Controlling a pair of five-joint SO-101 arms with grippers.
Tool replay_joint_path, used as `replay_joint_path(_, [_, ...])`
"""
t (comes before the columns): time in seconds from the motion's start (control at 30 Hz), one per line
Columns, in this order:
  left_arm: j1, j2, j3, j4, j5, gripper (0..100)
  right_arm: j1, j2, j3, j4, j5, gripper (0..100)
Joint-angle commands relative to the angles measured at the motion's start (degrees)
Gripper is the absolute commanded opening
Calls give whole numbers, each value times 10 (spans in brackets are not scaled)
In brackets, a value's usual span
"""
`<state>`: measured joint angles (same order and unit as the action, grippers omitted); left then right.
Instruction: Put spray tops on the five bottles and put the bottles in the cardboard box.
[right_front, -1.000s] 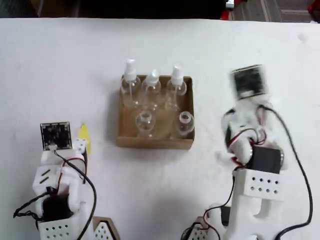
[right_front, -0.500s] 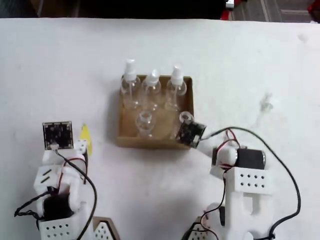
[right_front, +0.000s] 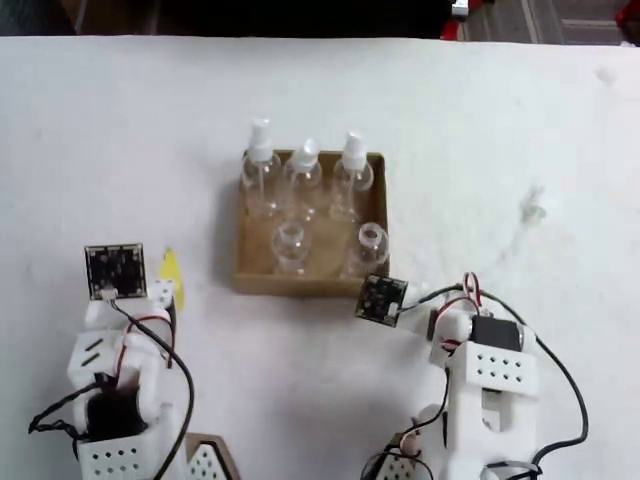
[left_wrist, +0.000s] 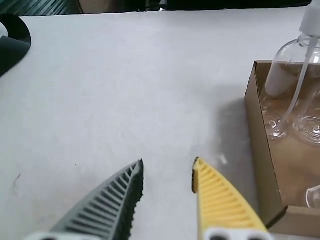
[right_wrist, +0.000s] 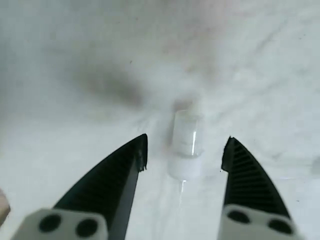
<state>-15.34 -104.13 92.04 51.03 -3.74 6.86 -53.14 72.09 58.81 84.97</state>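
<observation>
Right wrist view: the right gripper (right_wrist: 186, 139) is spread wide, with a spray top (right_wrist: 185, 150) in the gap.
The spray top lies on the white table (right_wrist: 75, 50) between the two black fingers (right_wrist: 117, 172), near their tips, and it touches neither of them. In the left wrist view the left gripper (left_wrist: 167, 162) is also spread, low over the table. The cardboard box (left_wrist: 257, 135) stands near it, on the side of its yellow finger and a little ahead. In the high view the box holds five bottles. The three capped bottles (right_front: 303, 180) stand in the row farther from the grippers, and the two open bottles (right_front: 290, 245) in the row closer to them.
</observation>
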Motion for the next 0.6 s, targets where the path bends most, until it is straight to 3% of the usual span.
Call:
replay_joint_path(0.0, [7, -4, -7, -15, -4, 154, 10, 7, 4, -24, 9, 212])
replay_joint_path(0.2, [7, -4, -7, -15, -4, 154, 34, 159, -9, -127, 7, 212])
replay_joint_path(0.37, [7, -4, -7, -15, -4, 154, 44, 285, -79, -115, 5, 205])
replay_joint_path(0.57, [7, -4, -7, -15, -4, 154, 46, 302, -102, -119, 4, 9])
